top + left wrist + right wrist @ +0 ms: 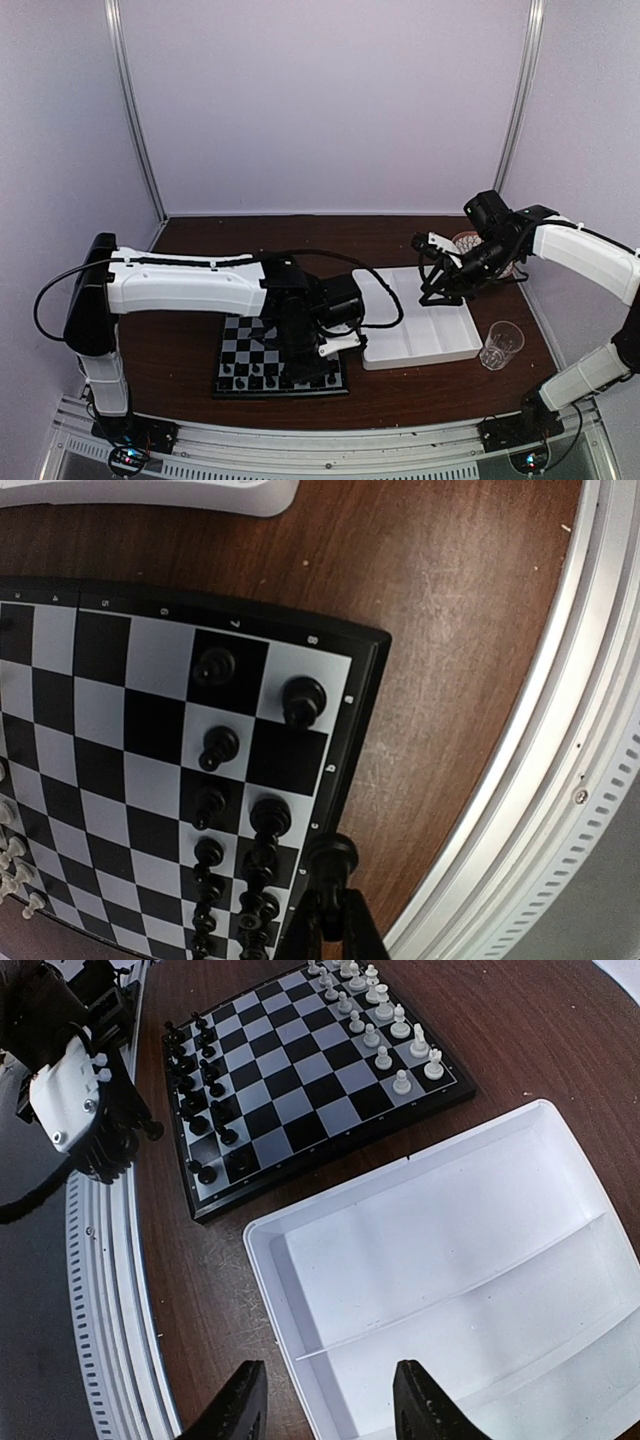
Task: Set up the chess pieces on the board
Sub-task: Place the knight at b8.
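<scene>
Beside the board (238, 348), white tray (440, 338), glass (500, 345)

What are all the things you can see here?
board: one, black and grey, on the table.
black chess pieces: many, black, along one board edge.
held black piece: one, black, in left gripper.
white chess pieces: many, white, opposite edge.
tray: one, white, empty, beside board.
glass cup: one, clear, right of tray.
round dish: one, patterned, behind tray, partly hidden.
table: one, brown.
left gripper: one, black, shut, at board's edge.
right gripper: one, black, open, above tray.
</scene>
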